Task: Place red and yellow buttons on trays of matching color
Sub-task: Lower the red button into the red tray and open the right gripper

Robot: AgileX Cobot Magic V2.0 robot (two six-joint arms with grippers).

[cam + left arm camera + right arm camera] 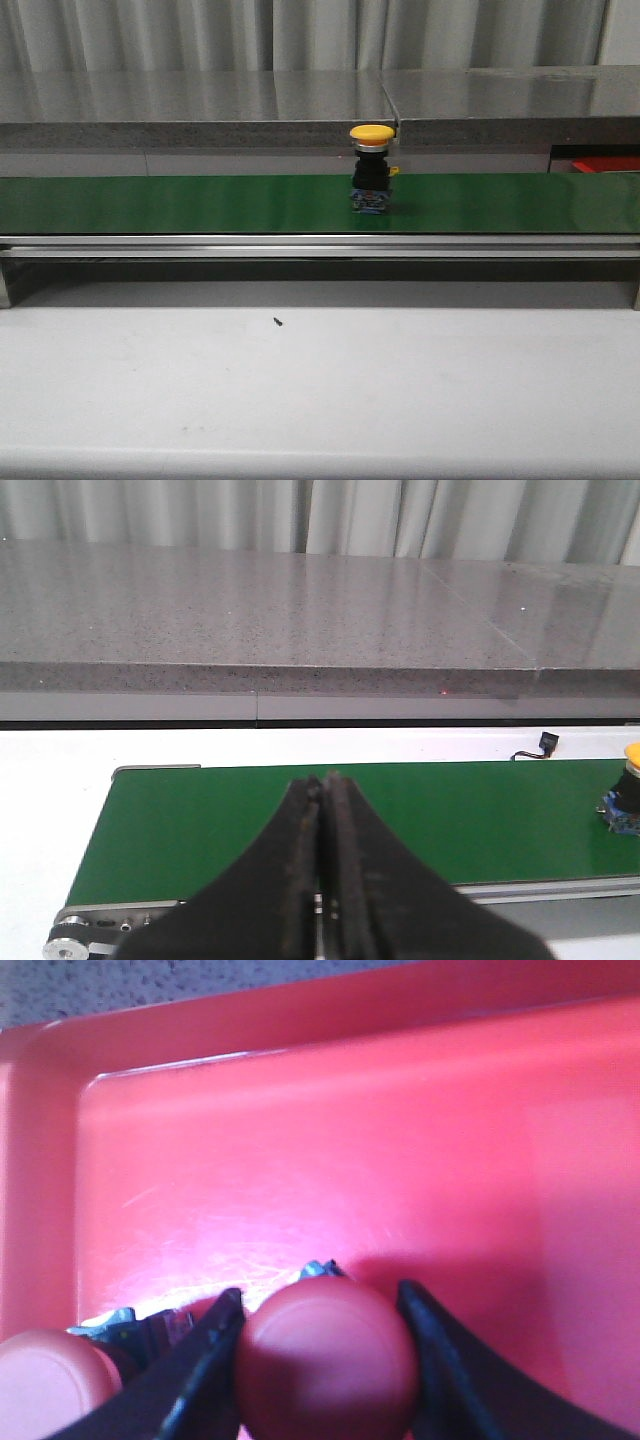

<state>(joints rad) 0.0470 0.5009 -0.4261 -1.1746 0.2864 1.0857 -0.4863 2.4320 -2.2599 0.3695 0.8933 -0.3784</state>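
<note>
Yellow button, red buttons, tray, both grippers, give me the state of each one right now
Yellow button: upright on the green belt, untouched.
Left gripper: shut, empty.
Right gripper: shut on red button, over the tray.
Red tray: holds a second red button already.

My left gripper [322, 880] shows two broad black fingers tapering to thin, scuffed inner edges with a matte finish. My right gripper [320, 1345] has the same dark, wedge-shaped fingers, tinted reddish by reflected light.
</note>
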